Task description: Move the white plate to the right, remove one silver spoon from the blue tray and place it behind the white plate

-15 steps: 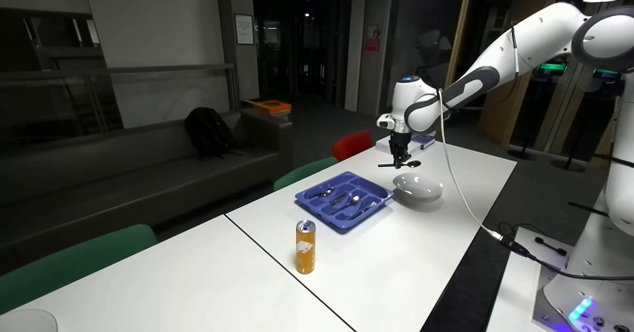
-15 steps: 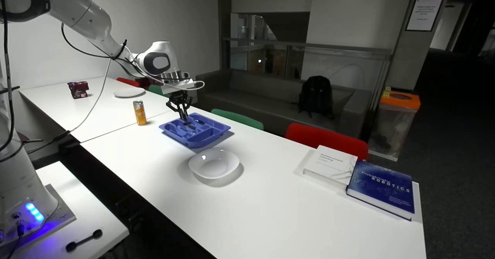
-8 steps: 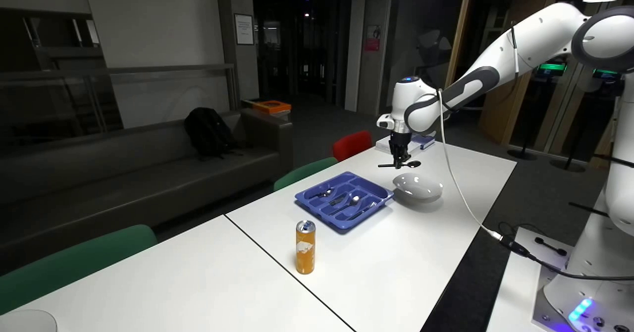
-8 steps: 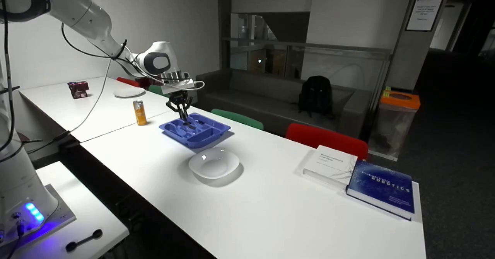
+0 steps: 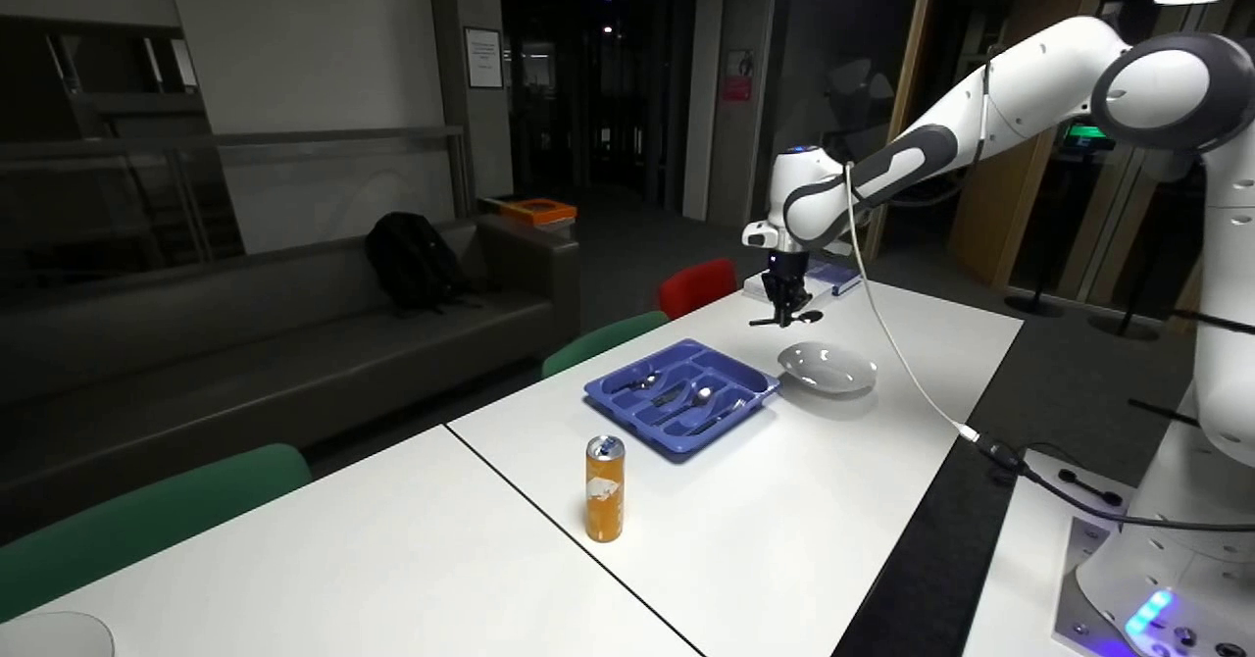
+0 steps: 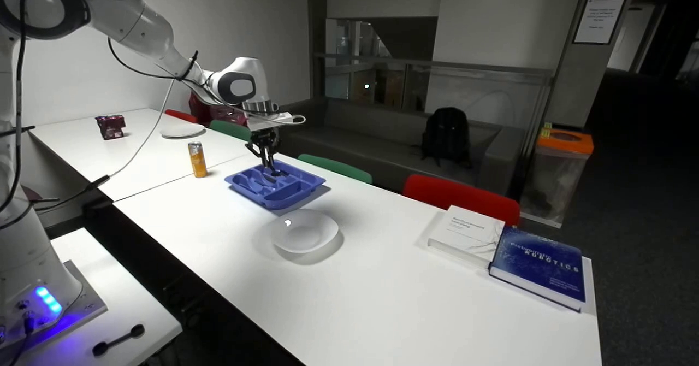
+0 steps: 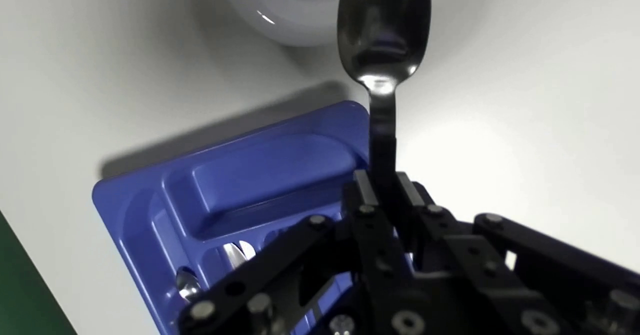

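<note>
The white plate (image 5: 827, 371), shaped like a shallow bowl, stands on the table beside the blue tray (image 5: 737, 375), in both exterior views (image 6: 304, 232). In the wrist view only part of the white plate (image 7: 295, 22) shows at the top edge. The tray (image 6: 286, 192) holds several pieces of cutlery in its compartments. My gripper (image 7: 385, 190) is shut on the dark handle of a silver spoon (image 7: 382, 40), its bowl pointing up in the wrist view. In an exterior view my gripper (image 5: 784, 322) holds the spoon (image 5: 810, 317) level, in the air above the table.
An orange can (image 5: 604, 488) stands near the table seam. A white book (image 6: 467, 232) and a blue book (image 6: 538, 265) lie at the table's end. A flat white disc (image 6: 183, 130) and a dark red packet (image 6: 111, 127) lie at the far end. Chairs line the sofa side.
In the last half second my gripper, with the spoon in it, has moved away from the robot base toward the sofa side. The plate, tray and can have not moved.
</note>
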